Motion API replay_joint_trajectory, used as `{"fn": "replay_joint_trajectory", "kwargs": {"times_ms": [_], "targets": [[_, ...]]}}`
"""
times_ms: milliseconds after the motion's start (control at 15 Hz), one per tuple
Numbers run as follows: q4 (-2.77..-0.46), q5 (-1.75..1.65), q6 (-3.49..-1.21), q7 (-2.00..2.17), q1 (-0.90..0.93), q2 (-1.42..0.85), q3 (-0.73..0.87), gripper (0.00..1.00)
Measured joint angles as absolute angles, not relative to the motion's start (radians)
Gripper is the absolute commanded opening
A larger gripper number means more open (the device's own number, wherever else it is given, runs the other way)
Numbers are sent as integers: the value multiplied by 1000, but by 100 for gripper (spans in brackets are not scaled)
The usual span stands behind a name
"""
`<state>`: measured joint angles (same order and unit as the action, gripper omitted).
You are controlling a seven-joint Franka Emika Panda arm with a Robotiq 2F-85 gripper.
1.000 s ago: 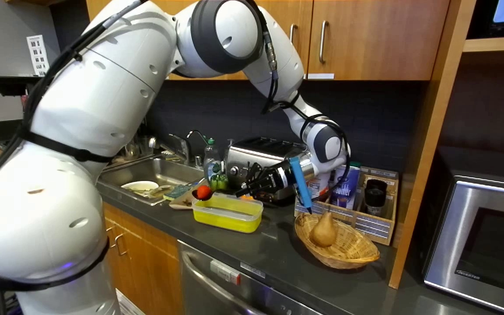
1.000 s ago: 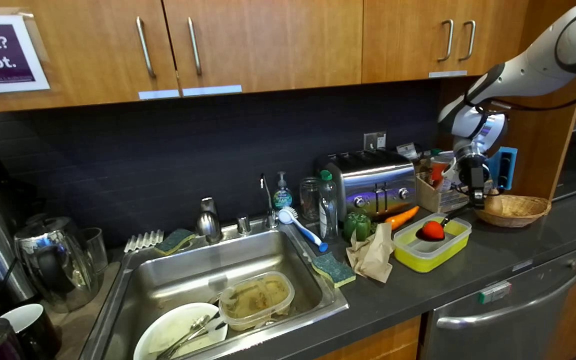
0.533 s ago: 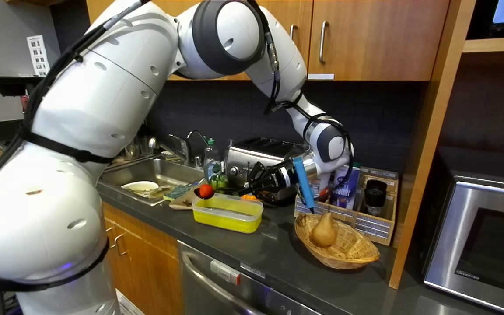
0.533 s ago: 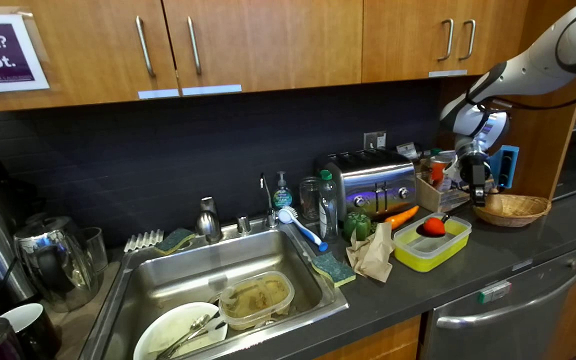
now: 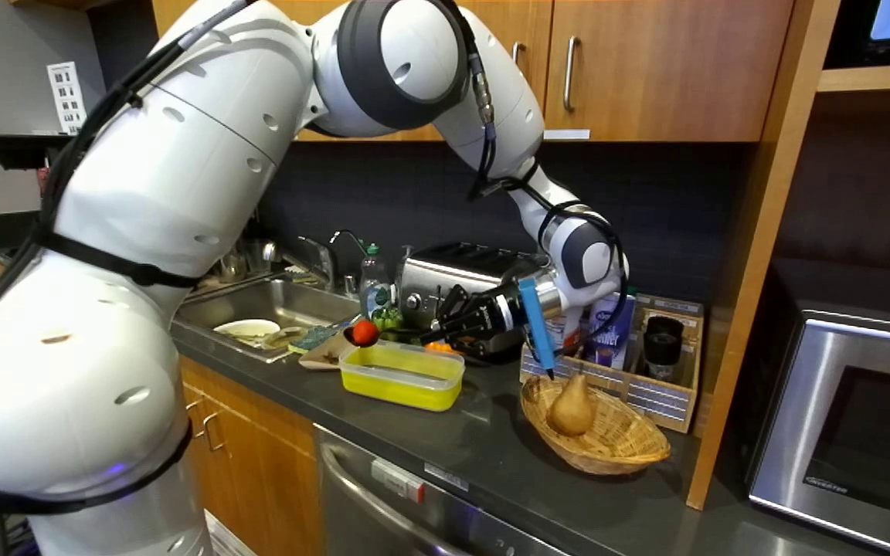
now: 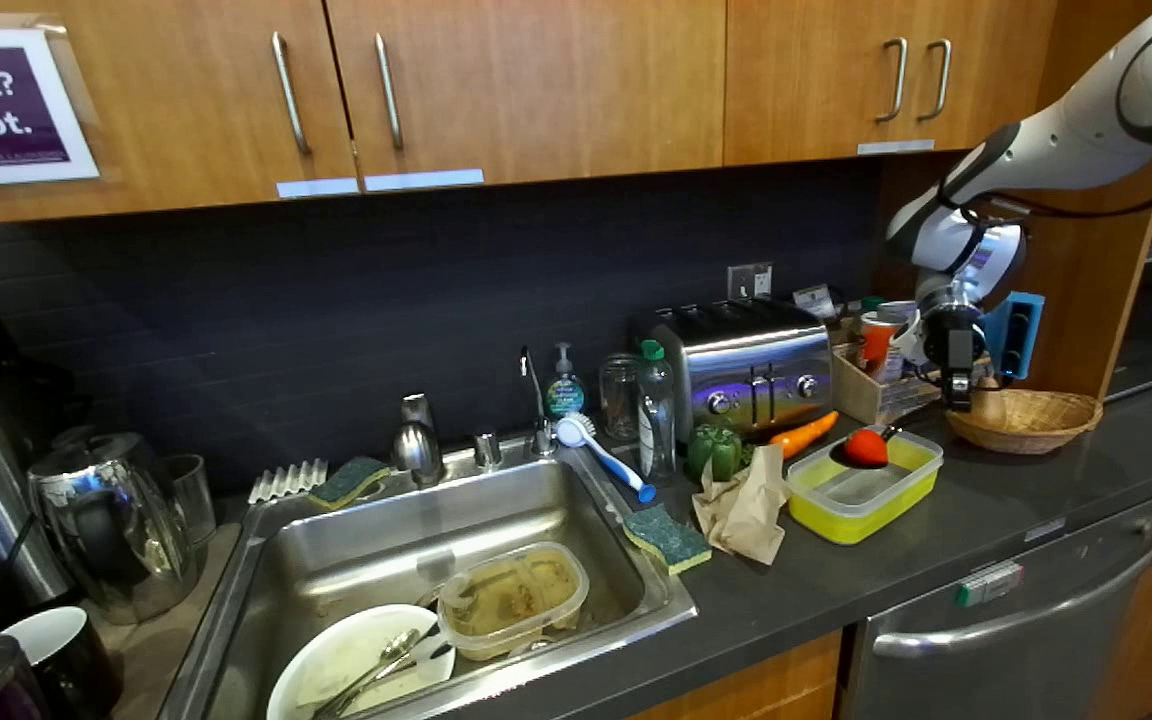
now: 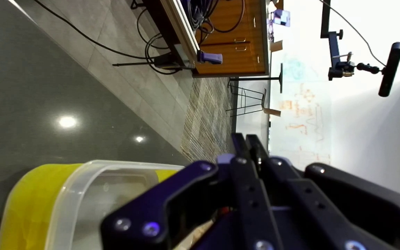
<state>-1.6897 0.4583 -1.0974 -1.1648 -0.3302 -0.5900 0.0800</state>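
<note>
Blk robot hand (image 7: 245,137) pinches a long-handled, round-headed blk spoon (image 6: 901,428) w/ a round red tomato-like item (image 5: 365,333) in it, above a rect. yellow plastic tub (image 5: 395,388) on the dk grey bench (image 5: 491,448).

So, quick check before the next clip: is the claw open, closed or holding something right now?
Claw: closed, holding a black long-handled spoon by its handle, with a round red tomato-like item in the bowl.
</note>
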Motion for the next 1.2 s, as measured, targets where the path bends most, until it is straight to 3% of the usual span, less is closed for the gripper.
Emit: {"fn": "replay_joint_trajectory", "kwargs": {"times_ms": [1200], "targets": [[-1716,542,-1102,-1171,-344,-570,95,1]]}}
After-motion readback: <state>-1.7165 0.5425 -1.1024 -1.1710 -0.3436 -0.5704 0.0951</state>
